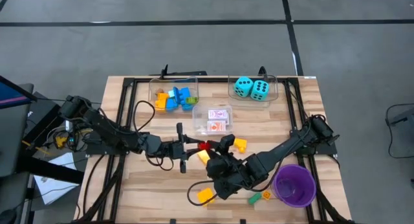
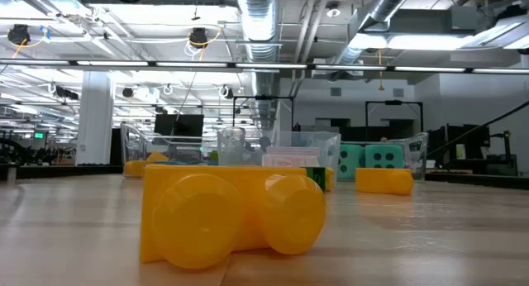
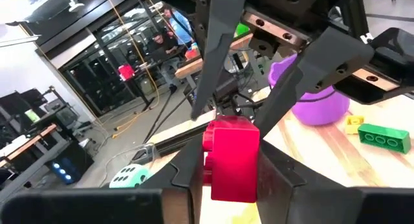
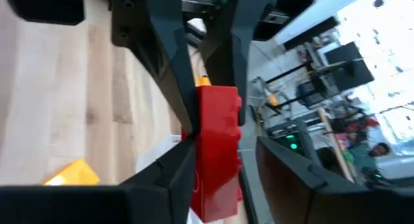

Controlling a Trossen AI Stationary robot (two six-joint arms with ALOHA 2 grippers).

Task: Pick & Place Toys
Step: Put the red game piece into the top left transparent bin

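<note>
A red brick (image 1: 203,146) hangs above the table's middle, between my two grippers, which meet tip to tip. My left gripper (image 1: 193,145) reaches in level from the table's left and is shut on the brick (image 3: 233,159). My right gripper (image 1: 215,147) comes from the right, slanting slightly down. Its fingers are open and stand on either side of the brick's other end (image 4: 217,146), with a clear gap at one finger (image 4: 291,175). Loose yellow bricks (image 1: 240,144) (image 1: 203,157) (image 1: 206,195) lie flat on the table around them. My left gripper pinches the red brick by two opposite sides (image 3: 213,175) between its two fingers, coming level from the table's left. The brick is lifted clear of the table and sticks out past the fingertips toward the other gripper. My right gripper has one finger (image 4: 171,169) close against the brick's side; whether it touches, I cannot tell.
A purple cup (image 1: 294,185) stands at the near right, with a green brick (image 1: 253,198) and a small yellow one (image 1: 266,195) beside it. Clear bins at the far side hold bricks (image 1: 174,98), turquoise dice (image 1: 252,88) and card packs (image 1: 220,119). A yellow brick (image 2: 231,216) looms large in the low view.
</note>
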